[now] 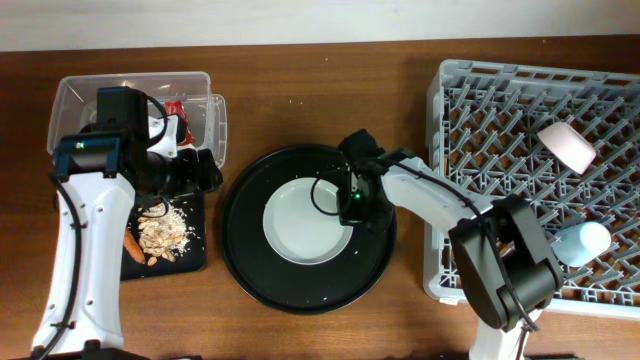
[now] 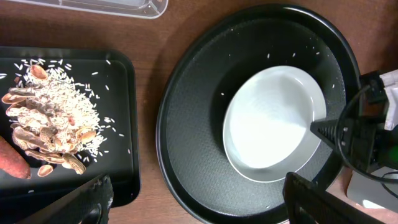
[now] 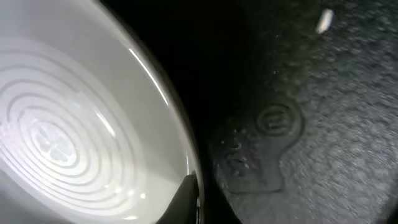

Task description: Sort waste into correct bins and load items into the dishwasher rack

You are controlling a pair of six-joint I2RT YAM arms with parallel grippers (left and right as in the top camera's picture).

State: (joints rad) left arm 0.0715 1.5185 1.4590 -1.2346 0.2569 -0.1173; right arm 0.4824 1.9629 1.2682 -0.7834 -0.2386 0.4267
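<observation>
The pale grey-blue plate (image 1: 300,222) lies in the large round black tray (image 1: 245,235). My right gripper (image 1: 352,206) is at the plate's right rim; in the right wrist view its fingers (image 3: 194,199) pinch the rim of the plate (image 3: 74,124). My left gripper (image 1: 188,170) is open and empty; in the left wrist view it (image 2: 199,208) hangs between the shallow black tray (image 2: 124,124) and the plate (image 2: 267,124). Beige scraps (image 1: 165,230) and the carrot (image 1: 133,246) lie in the shallow black tray. The red wrapper (image 1: 176,108) lies in the clear tub (image 1: 75,95).
The grey dishwasher rack (image 1: 500,120) stands at the right, with the pinkish-white bowl (image 1: 566,146) and the light blue cup (image 1: 584,242) in it. Rice grains are scattered on the round tray (image 3: 311,93). Bare wooden table lies in front.
</observation>
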